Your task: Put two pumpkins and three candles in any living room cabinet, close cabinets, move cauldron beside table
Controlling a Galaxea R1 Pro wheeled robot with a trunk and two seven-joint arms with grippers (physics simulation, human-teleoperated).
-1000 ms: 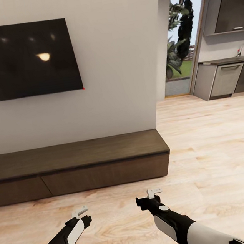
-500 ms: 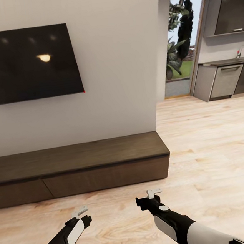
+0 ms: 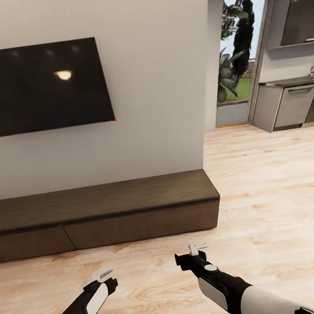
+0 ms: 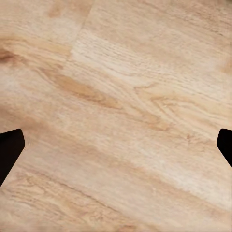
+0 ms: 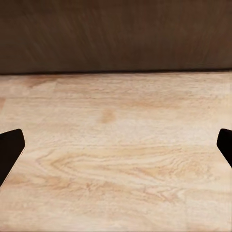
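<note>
The cabinet [image 3: 99,205] is a long, low, dark-brown unit against the white wall, with its drawer fronts flush and shut. Its front panel [image 5: 116,34] also fills the far part of the right wrist view, beyond a strip of floor. My left gripper [image 3: 104,274] hangs open over the wooden floor, short of the cabinet, with nothing between its fingers [image 4: 9,150]. My right gripper [image 3: 197,247] is open and empty too, and it points at the cabinet front. The pumpkins, candles, cauldron and table are out of view.
A black TV [image 3: 42,85] hangs on the wall above the cabinet. To the right, light wood floor [image 3: 271,186] runs to a kitchen with grey cupboards [image 3: 289,106] and a glass door [image 3: 238,60].
The whole picture has shifted a little: the TV and cabinet sit slightly lower and further right, so the camera moved. Both arms hold the same pose.
</note>
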